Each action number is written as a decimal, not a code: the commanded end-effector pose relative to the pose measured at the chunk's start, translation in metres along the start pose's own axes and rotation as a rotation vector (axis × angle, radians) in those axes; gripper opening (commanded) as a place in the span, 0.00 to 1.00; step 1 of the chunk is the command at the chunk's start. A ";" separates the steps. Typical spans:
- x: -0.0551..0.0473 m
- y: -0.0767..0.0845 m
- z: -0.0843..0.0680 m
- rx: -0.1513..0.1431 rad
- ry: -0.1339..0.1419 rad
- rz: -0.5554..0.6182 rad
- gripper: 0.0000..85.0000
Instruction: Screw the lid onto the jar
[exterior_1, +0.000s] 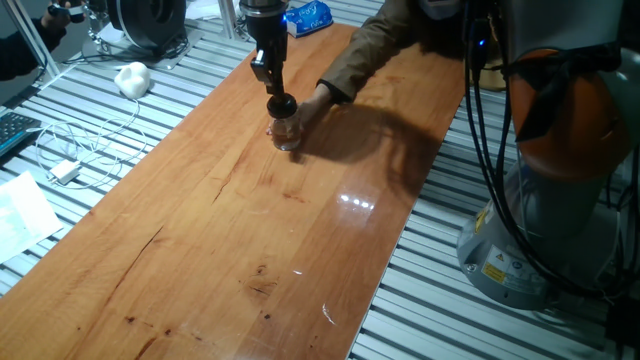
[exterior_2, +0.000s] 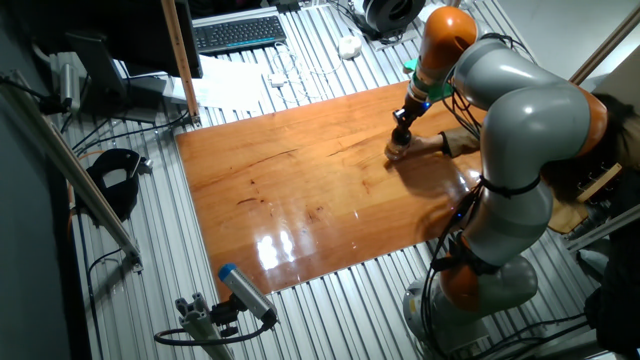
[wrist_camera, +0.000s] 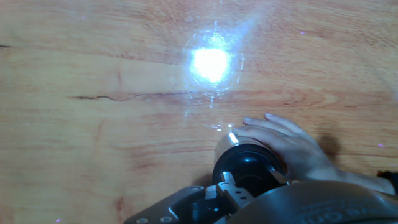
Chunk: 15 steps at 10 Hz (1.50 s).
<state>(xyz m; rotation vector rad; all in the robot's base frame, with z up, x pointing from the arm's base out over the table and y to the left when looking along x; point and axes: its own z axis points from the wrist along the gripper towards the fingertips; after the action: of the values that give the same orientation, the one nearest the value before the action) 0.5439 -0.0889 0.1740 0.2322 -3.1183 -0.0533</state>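
Hand view, nearest first: the gripper (wrist_camera: 239, 185) comes in from the bottom edge, fingers opening at the lid (wrist_camera: 247, 163), a black round cap seen from above. A person's hand (wrist_camera: 287, 147) cups the right side just beside the lid, fingertips touching the glass under it; the jar itself is mostly hidden here. Beyond, bare wooden table (wrist_camera: 93, 93) with a bright lamp glare on it. One fixed view: the gripper (exterior_1: 277, 97) hangs straight down, the lid (exterior_1: 282, 104) sits on top of the jar (exterior_1: 285, 134), and the jar stands upright on the table (exterior_1: 240, 240), in the far half and nearer the left long edge than the right. The hand (exterior_1: 312, 106) reaches in from the far right, touching the jar. Wide open board lies toward the camera. Off the board to the left: a white cable (exterior_1: 80, 150) and a white lump (exterior_1: 133, 78); at the far end a blue packet (exterior_1: 308, 16), print not readable. A yellow sticker on the robot base (exterior_1: 520, 250) is too small to read. The other fixed view: a keyboard (exterior_2: 238, 33) beyond the far edge.
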 end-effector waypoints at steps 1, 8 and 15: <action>0.000 -0.002 -0.001 0.001 0.000 0.002 0.40; 0.000 -0.003 0.002 -0.023 -0.007 -0.075 0.40; 0.001 -0.004 0.001 -0.008 -0.010 -0.099 0.60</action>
<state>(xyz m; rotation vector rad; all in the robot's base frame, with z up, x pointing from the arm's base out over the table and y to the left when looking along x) 0.5437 -0.0928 0.1724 0.3858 -3.1133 -0.0690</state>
